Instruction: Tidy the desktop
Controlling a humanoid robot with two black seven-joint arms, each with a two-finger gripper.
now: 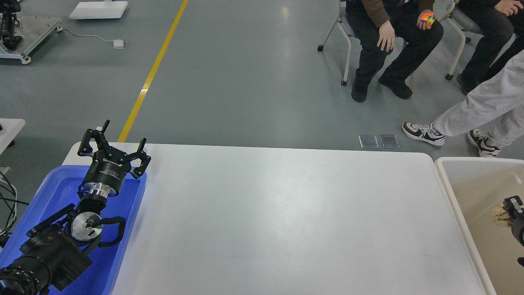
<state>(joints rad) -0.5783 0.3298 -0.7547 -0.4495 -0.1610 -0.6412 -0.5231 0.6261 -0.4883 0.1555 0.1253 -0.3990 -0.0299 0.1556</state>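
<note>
The desktop [278, 213] is a wide white tabletop with nothing lying on it. My left gripper [118, 137] is open and empty, held over the far end of the blue tray [57, 192] at the table's left side. My right gripper [507, 207] comes in at the right edge, over the beige bin [470, 184]. It is only partly in view and seems shut on a small crumpled beige wad [498, 212], held above the bin's floor.
People sit on chairs [344, 37] on the grey floor beyond the table, and one holds a coloured cube [427, 18]. A yellow floor line [151, 73] runs off at the back left. Another table's corner [10, 127] shows at the left edge.
</note>
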